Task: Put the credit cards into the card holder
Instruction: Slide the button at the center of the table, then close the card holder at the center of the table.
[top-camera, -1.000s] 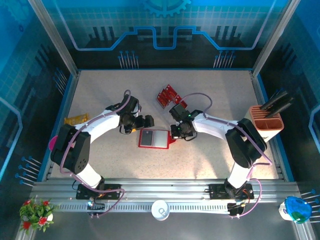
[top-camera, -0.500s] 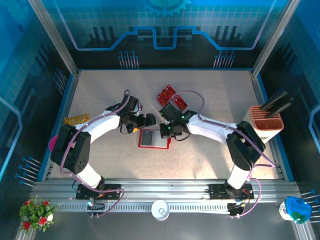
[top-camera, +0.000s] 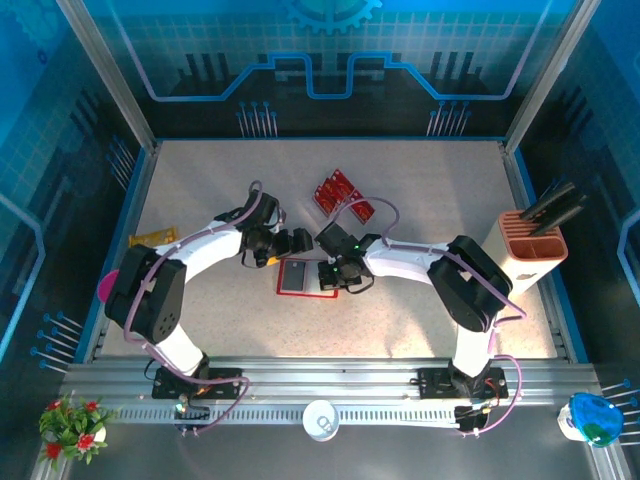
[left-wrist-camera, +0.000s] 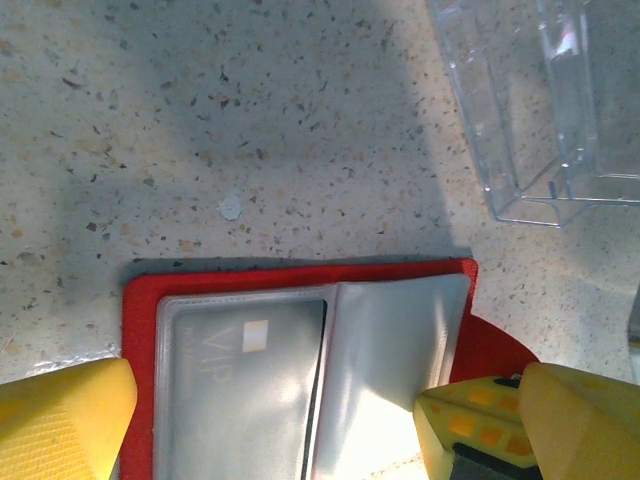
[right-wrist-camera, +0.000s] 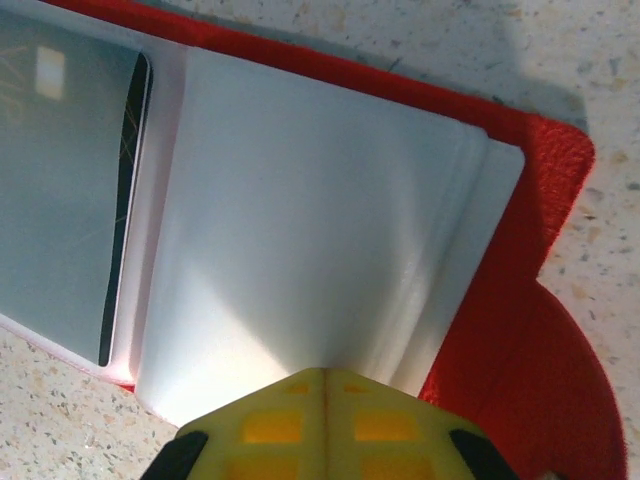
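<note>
Lying open mid-table, the card holder is seen with one card pocketed; the left gripper is spread wide over it, the right gripper closed tight at its pocket.

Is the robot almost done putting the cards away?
One card sits inside the open holder. The right end effector is shut at the edge of the next clear pocket, with the open left end effector over the holder. Several red cards stand in a clear rack beyond, so most is left.
</note>
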